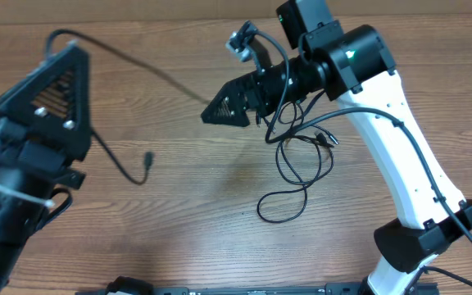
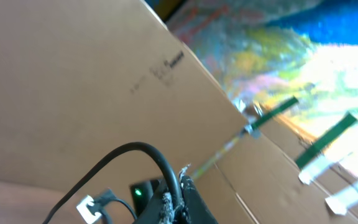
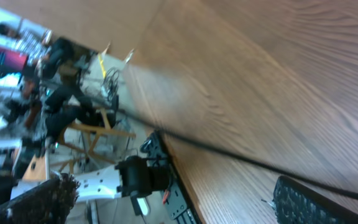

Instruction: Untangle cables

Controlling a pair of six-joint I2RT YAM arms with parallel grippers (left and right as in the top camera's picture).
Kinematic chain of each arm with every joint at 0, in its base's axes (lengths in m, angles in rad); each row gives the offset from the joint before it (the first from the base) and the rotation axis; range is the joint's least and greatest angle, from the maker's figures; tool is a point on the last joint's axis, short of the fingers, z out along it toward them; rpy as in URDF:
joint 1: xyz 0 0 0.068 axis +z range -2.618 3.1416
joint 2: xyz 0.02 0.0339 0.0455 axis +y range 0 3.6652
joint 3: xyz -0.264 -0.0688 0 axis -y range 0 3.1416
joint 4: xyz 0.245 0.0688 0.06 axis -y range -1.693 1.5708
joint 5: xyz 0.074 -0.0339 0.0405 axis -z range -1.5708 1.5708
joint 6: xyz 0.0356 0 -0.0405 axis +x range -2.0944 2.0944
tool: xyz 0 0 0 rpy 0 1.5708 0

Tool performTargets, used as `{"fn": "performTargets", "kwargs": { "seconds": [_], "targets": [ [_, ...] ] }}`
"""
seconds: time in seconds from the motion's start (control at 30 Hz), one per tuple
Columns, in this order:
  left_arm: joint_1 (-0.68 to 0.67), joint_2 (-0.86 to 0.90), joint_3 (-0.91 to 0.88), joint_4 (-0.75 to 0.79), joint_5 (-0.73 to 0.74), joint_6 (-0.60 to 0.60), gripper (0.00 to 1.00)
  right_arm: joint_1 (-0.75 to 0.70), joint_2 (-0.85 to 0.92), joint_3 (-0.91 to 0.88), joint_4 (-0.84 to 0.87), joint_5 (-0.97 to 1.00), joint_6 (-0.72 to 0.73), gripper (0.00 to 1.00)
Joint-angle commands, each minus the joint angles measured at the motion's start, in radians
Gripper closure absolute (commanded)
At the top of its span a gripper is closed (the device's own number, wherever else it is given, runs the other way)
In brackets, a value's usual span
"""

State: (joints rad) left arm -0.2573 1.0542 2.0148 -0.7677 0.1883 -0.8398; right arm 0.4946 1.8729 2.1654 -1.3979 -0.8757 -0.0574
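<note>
Under the white right arm (image 1: 400, 139), on the brown wood-grain table (image 1: 179, 221): thin black flexible cables (image 1: 301, 168), lying in loose overlapping loops. One strand rises off the loops and spans the air leftward; a small plug end (image 1: 148, 161) dangles in the air between the arms.

Left gripper (image 1: 65, 51): raised and tilted up toward a brown cardboard box (image 2: 73, 81), fingers (image 2: 182, 202) pressed together on the strand.

Right gripper (image 1: 213, 109): tilted downward, pointing left, fingers (image 3: 48, 199) spread wide, with the strand crossing just above one of them.

Right gripper (image 1: 211, 111) fingertips (image 3: 303, 200) in view.
</note>
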Motion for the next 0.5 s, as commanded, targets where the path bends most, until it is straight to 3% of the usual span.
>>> {"fn": "performTargets", "kwargs": {
  "seconds": [0.0, 0.47],
  "targets": [
    [0.002, 0.026, 0.001, 0.010, 0.134, -0.037, 0.96, 0.038, -0.019, 0.021, 0.008, -0.049, -0.076, 0.00],
    [0.002, 0.051, 0.001, 0.009, 0.213, -0.082, 0.96, 0.069, -0.019, 0.021, 0.088, 0.190, -0.056, 0.00]
  ]
}}
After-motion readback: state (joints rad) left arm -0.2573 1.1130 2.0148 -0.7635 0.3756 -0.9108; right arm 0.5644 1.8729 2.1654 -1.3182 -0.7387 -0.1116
